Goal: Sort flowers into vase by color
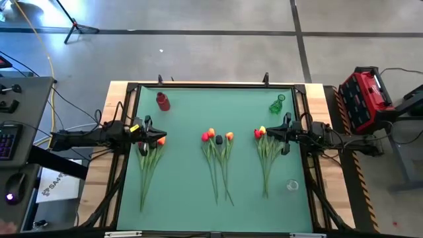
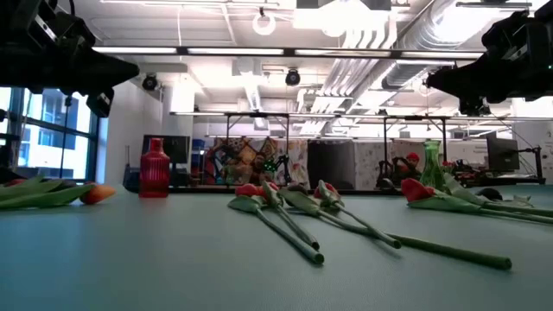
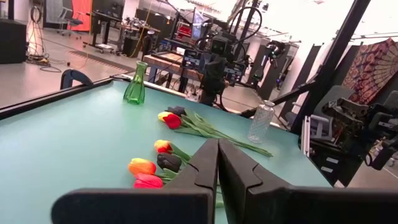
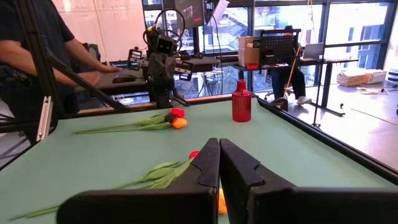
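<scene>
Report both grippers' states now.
Left gripper: closed, holding nothing.
Right gripper: closed, holding nothing.
</scene>
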